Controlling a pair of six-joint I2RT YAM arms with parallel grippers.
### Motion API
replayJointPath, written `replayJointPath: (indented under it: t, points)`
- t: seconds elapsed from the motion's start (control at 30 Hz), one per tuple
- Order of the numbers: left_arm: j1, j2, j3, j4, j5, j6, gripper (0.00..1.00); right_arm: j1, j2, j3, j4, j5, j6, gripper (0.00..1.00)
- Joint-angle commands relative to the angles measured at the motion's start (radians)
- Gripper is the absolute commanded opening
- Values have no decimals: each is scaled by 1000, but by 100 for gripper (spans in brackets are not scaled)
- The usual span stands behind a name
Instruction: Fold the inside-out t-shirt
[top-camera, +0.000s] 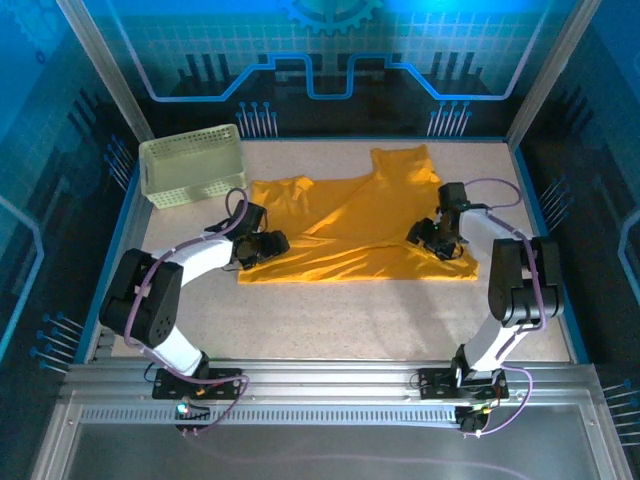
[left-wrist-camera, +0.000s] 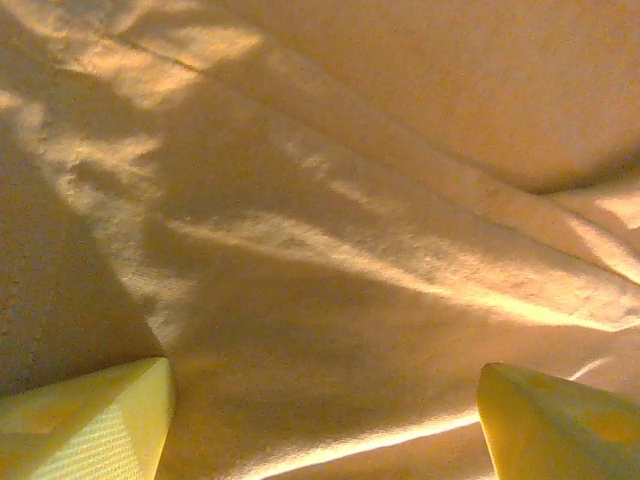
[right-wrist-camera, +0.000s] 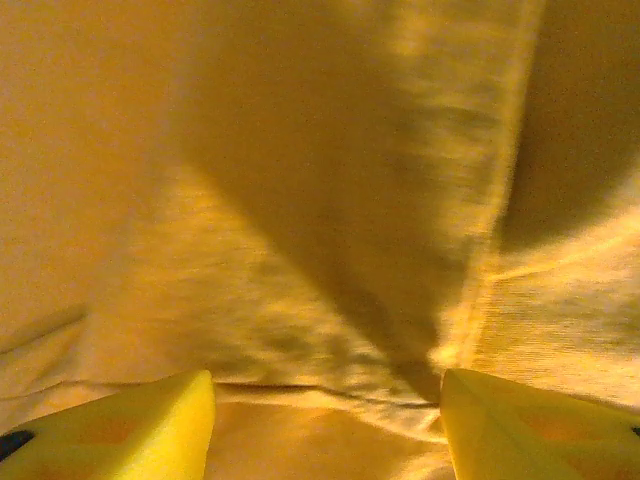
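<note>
Mustard inside-out t-shirt (top-camera: 360, 225) lies across the table (top-camera: 330, 310) with several loose folds, most folding seemingly left, left gripper (top-camera: 268, 246) and right gripper (top-camera: 430, 238) both released at its ends.

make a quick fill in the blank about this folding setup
The basket stands at the table's far ____ corner. The left end effector and right end effector are both over the ____. Their jaws stand ____.
Missing: left; t-shirt; open.
</note>
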Motion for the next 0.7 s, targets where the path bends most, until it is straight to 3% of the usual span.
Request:
replayJointPath:
  t: [0.0, 0.27, 0.4, 0.53, 0.67]
  points:
    - [2, -35, -68, -8, -20, -32, 80, -82, -7, -74, 19, -1, 39, 62]
    - [-99, -255, -288, -44, -60, -186, 81, -216, -228, -293, 3, 42, 81, 63]
    - [-153, -393, -333, -79, -80, -251, 82, -228, -383, -335, -44, 71, 85, 63]
    - [-151, -447, -205, -134, -131, -179, 86, -193, -485, -226, -88, 103, 23, 63]
    - [-112, -289, 17, -123, -124, -77, 86, -105, -402, -9, -72, 95, -71, 64]
